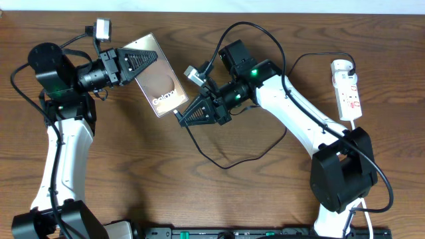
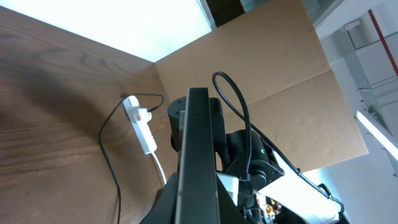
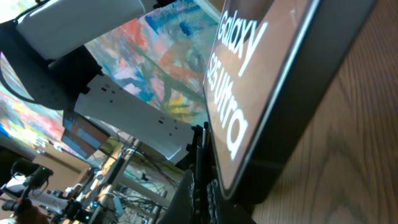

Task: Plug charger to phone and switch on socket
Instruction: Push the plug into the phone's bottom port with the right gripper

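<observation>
1. A robotics lab: the wood-grain table [image 1: 199,199] carries a left arm [image 1: 63,153] and a right arm [image 1: 292,109], both cabled and based at its near edge.
2. Against one edge of the table stands a plain cardboard screen [image 2: 267,68].
3. Above the table hang a strip light [image 2: 376,127] and a thin red pipe [image 2: 380,37].
4. Beyond the table, the right wrist view shows a paint-splashed board [image 3: 155,56] and metal stands [image 3: 93,193] strung with cables.

You have a bronze-brown phone [image 1: 163,83] with white lettering, a white power strip [image 1: 348,93] with red marks, a thin black charger cable [image 1: 229,166], and a dark woodgrain table [image 1: 166,192].
</observation>
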Available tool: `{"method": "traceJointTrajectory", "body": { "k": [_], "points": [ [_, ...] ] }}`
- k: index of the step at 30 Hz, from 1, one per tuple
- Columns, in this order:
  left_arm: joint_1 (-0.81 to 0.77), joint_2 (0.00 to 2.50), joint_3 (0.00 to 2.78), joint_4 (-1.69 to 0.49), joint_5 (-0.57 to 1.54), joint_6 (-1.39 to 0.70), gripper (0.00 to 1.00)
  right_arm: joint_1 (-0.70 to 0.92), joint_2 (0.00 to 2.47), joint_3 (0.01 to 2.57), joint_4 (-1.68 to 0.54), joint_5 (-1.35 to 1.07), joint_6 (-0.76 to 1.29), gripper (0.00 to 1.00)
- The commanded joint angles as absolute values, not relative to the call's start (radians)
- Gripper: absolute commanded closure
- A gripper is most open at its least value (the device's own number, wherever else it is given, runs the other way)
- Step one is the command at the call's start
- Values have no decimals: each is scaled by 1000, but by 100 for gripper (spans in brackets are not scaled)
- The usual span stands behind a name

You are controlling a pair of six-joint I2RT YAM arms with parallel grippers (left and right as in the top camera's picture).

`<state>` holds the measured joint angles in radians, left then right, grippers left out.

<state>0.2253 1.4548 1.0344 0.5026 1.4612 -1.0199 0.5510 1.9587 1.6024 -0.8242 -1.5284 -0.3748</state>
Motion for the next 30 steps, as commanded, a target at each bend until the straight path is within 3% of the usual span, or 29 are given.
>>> {"method": "traceJointTrajectory", "body": {
  "k": [1, 30],
  "points": [
    [223, 1440, 1043, 515, 1481, -1014, 93, 548, 1955, 1616, -819, -1532, -328, 99],
    [223, 1440, 1043, 516, 1500, -1013, 93, 547, 1955, 1616, -749, -1525, -257, 99]
  ]
}}
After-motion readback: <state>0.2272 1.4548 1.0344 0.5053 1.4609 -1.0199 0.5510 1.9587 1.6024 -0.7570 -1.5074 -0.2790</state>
